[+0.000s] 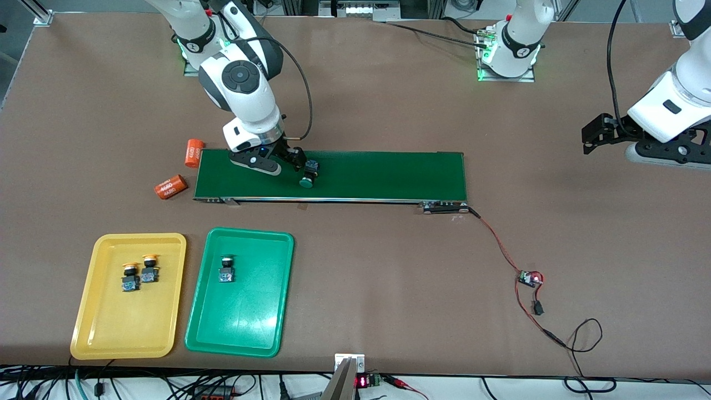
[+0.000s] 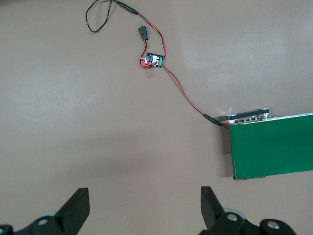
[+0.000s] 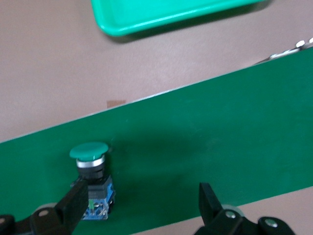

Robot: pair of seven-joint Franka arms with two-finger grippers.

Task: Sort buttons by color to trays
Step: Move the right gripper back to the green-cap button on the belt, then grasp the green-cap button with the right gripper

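A green-capped button [image 1: 308, 173] [image 3: 92, 172] lies on its side on the dark-green belt. My right gripper [image 1: 299, 161] [image 3: 142, 201] is open and low over the belt. The button's blue body rests just inside one of its fingers [image 3: 73, 205], and the other finger stands well away. Nearer the camera is the yellow tray [image 1: 100, 328], holding two yellow-capped buttons [image 1: 129, 277] [image 1: 150, 269]. Beside it, the green tray [image 1: 250, 322] [image 3: 161, 17] holds one green-capped button [image 1: 226, 269]. My left gripper [image 1: 592, 139] [image 2: 144, 205] waits open over bare table at the left arm's end.
The long conveyor belt [image 1: 377, 175] [image 2: 274, 152] crosses the middle of the table. Two orange cylinders [image 1: 193, 153] [image 1: 169, 186] lie off its end toward the right arm. A small circuit board [image 1: 530, 278] [image 2: 152, 60] with red and black wires trails from the belt's left-arm end.
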